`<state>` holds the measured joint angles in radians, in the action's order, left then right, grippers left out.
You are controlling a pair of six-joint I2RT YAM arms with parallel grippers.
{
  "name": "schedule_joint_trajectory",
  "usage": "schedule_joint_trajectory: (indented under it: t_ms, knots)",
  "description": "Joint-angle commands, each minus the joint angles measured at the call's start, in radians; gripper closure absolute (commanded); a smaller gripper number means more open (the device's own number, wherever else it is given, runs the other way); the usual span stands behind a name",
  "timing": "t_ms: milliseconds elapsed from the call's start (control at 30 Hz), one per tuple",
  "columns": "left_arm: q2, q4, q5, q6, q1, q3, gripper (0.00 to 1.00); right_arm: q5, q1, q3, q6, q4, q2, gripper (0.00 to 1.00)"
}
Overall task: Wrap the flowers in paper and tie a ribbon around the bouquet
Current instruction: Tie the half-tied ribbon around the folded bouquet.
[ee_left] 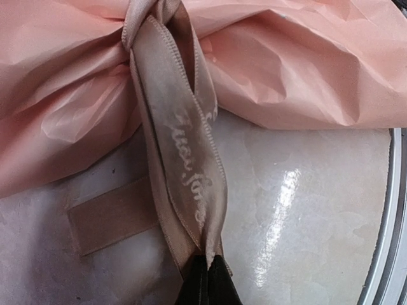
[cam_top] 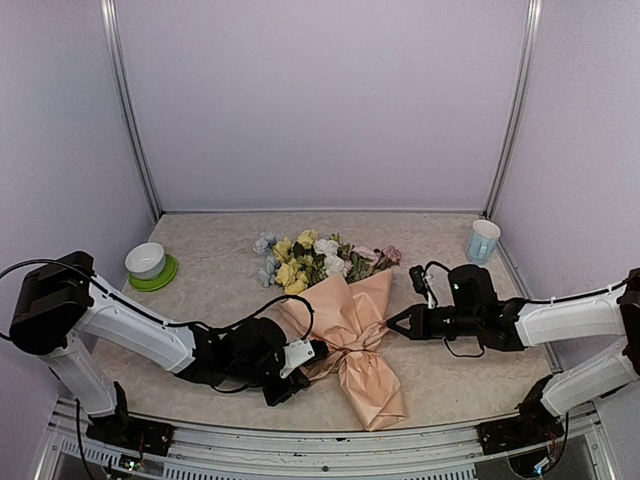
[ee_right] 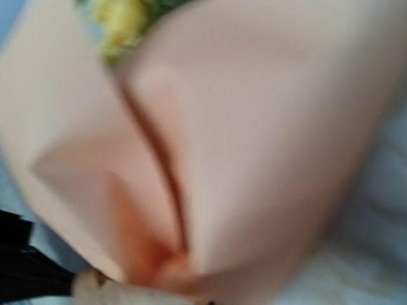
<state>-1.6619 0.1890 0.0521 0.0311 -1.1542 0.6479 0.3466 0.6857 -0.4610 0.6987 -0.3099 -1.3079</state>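
A peach-pink paper bouquet (cam_top: pixel 345 315) of pastel flowers is laid centrally on the table (cam_top: pixel 210 290), bare surface either side. Only from the left wrist is its tan ribbon (ee_left: pixel 184 159) seen pinched by left fingers (ee_left: pixel 200 286); right fingers (cam_top: pixel 402 322) are pressed together.

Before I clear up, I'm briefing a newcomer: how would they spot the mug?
From the peach-paper bouquet mid-table, look to the far right corner by the metal post. The mug stands there upright and alone, pale blue-white; the only other vessel, a white bowl, sits on a green saucer at the left.
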Motion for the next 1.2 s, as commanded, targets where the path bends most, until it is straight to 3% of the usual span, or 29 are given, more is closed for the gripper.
schedule_joint_trajectory:
  t_ms: [0,233,700,900,1167]
  knots:
    - [-0.002,-0.016,0.001,0.003,0.011,0.000,1.00,-0.077,-0.037,0.061,0.005,0.046,0.086,1.00]
    - [0.006,-0.021,0.000,0.003,0.023,-0.005,1.00,-0.073,-0.101,0.144,-0.006,0.076,0.144,1.00]
    - [0.066,-0.049,0.005,-0.059,0.094,-0.044,1.00,0.017,-0.235,0.224,-0.039,0.001,0.058,1.00]
    - [0.099,-0.015,0.039,-0.033,0.065,-0.052,1.00,0.172,-0.223,0.155,-0.116,-0.029,0.045,1.00]
    - [0.085,-0.010,0.035,-0.031,0.065,-0.044,1.00,0.230,-0.123,0.114,-0.201,-0.022,0.144,0.39]
